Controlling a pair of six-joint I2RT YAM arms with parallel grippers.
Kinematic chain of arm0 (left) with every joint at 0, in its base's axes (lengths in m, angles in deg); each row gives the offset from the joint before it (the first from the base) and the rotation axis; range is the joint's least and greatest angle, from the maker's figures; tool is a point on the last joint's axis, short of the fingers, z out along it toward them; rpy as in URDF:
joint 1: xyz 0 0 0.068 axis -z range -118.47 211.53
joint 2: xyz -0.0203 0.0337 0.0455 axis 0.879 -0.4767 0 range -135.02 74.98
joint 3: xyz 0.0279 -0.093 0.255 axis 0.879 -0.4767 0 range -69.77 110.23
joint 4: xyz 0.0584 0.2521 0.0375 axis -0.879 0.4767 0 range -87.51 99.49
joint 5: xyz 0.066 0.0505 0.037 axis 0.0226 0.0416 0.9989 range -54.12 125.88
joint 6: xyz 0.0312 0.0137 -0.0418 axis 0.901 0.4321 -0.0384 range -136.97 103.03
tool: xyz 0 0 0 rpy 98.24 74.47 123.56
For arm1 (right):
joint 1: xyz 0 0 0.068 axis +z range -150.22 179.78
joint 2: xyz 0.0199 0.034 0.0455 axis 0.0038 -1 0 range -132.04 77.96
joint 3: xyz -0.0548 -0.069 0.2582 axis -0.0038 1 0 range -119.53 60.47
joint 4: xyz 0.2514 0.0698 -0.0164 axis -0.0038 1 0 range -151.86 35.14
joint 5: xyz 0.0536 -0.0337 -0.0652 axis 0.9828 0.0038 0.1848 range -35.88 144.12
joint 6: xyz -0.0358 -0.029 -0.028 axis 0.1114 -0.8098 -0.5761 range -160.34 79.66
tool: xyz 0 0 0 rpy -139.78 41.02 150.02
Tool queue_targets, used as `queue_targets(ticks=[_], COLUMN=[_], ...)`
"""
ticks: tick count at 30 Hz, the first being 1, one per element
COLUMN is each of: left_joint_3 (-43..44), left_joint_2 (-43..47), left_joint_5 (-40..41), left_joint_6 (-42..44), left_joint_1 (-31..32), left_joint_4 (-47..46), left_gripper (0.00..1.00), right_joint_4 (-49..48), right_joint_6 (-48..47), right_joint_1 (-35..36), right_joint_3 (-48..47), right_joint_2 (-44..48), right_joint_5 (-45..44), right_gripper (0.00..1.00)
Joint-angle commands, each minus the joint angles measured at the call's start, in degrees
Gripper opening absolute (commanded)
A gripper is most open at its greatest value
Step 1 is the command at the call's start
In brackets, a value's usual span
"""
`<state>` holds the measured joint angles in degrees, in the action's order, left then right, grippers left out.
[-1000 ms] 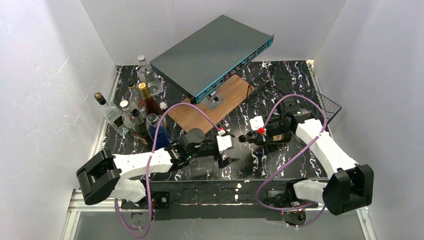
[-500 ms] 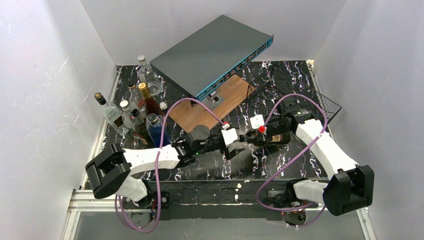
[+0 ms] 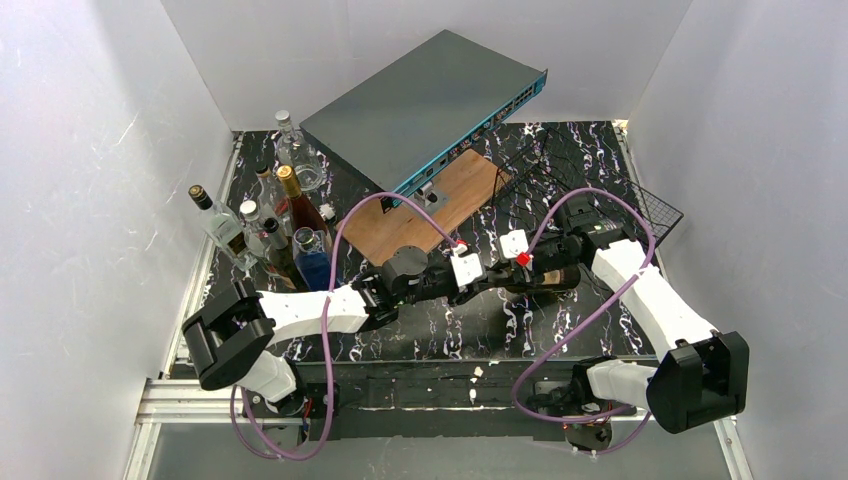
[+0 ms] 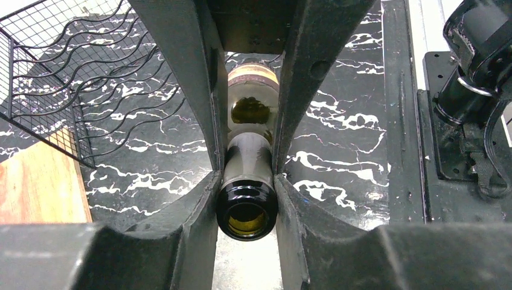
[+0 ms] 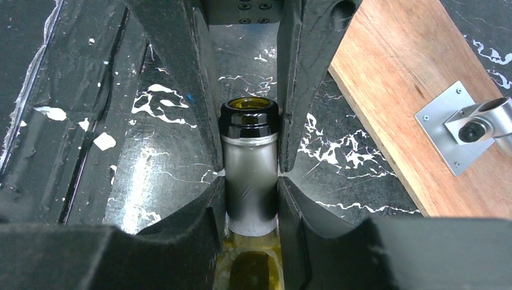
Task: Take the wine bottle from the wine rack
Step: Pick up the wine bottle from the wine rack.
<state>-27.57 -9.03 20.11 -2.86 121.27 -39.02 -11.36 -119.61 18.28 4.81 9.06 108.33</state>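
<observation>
White walls enclose a black marbled table. The wooden board lies at 12 o'clock of centre, and spare bottles stand together at 9 o'clock.

Position: the wine bottle lies horizontal just right of centre, mouth towards 9 o'clock. It is clear of the wine rack, which sits at 1 o'clock of it. I cannot tell whether its body touches the table.

Handling, as a judgement: glass, so rigid, smooth and breakable, and heavy towards the base. The mouth is uncorked, and whether any liquid remains I cannot tell. The neck just under the lip looks like the best hold, because the thicker rim should stop a slide. A neck-only hold leaves the heavy end free to droop.

Fingers: my left gripper is closed narrow, and its fingers press both sides of the neck right behind the lip. My right gripper is slightly wider, its fingers clamped on the neck farther down, with the mouth pointing away from its camera.
</observation>
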Motion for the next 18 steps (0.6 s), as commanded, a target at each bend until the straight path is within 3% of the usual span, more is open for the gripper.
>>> queue_targets(ticks=[1, 3, 6, 13, 18], left_joint_3=[1.28, 0.9, 0.46, -0.04, -0.39], left_joint_2=[1.39, 2.14, 3.38, 6.96, 9.5], left_joint_5=[-2.44, -2.45, -2.04, -0.81, -0.54], left_joint_6=[0.05, 0.04, 0.5, 1.83, 2.06], left_joint_1=[0.28, 0.26, 0.28, 0.22, 0.2], left_joint_4=[-1.55, -1.35, -0.29, 4.35, 7.77], left_gripper=[0.0, 0.0, 0.0, 0.0, 0.0], right_joint_4=[-1.1, -1.23, -1.35, -1.54, -2.29], right_joint_6=[0.89, 0.91, 0.92, 1.59, 3.07], right_joint_1=[0.31, 0.31, 0.31, 0.26, 0.31], right_joint_3=[0.1, 0.39, 0.56, 0.83, 1.16], right_joint_2=[1.59, 1.71, 1.81, 1.98, 2.49], right_joint_5=[2.97, 2.74, 2.75, 2.67, 2.47], right_gripper=[0.06, 0.08, 0.2, 0.77, 0.92])
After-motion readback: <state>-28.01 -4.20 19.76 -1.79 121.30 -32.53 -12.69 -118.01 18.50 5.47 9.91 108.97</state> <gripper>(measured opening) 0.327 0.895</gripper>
